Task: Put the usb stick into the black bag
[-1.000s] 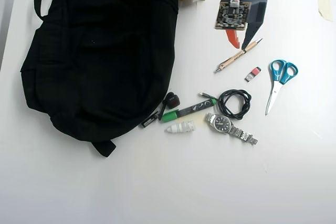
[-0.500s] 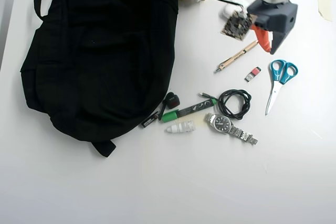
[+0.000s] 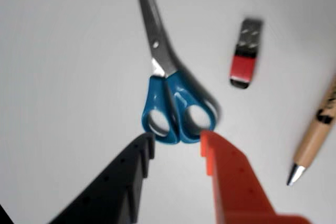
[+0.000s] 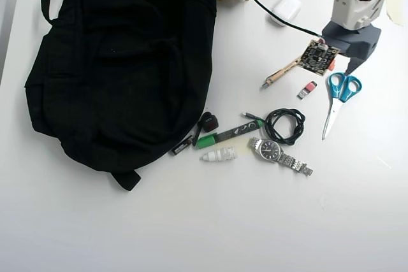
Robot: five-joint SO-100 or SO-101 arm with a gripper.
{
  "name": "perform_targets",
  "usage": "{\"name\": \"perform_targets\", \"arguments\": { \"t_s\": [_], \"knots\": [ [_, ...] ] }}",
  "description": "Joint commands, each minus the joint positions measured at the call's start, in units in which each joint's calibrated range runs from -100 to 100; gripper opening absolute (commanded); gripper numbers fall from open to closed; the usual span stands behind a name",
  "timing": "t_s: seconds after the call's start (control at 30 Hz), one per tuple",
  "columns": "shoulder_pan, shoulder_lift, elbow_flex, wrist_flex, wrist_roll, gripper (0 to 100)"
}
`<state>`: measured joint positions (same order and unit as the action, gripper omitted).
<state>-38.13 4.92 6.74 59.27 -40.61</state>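
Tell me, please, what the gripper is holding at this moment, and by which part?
Nothing. The gripper is open and empty above the scissors; the usb stick lies untouched.

Both pictures are brightly and evenly lit, with only faint, soft shadows cast on the white table (image 4: pixel 191 221). The wrist view is blurred throughout: the scissors (image 3: pixel 168 82) and pen (image 3: pixel 317 129) are smeared at their edges. The overhead view is sharp, though the black bag (image 4: pixel 121 62) is rendered almost without detail.
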Motion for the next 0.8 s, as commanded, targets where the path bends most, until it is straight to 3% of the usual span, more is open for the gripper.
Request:
{"name": "perform_targets", "arguments": {
  "t_s": [0.0, 0.23, 0.63, 0.77],
  "knots": [
    [-0.32, 2.55, -3.33, -0.27, 0.76, 15],
    [0.73, 6.78, -3.33, -0.96, 4.06, 17],
    [2.75, 6.7, -3.24, 2.58, 4.06, 18],
    [2.75, 6.78, -2.97, 2.49, 4.11, 28]
  ]
}}
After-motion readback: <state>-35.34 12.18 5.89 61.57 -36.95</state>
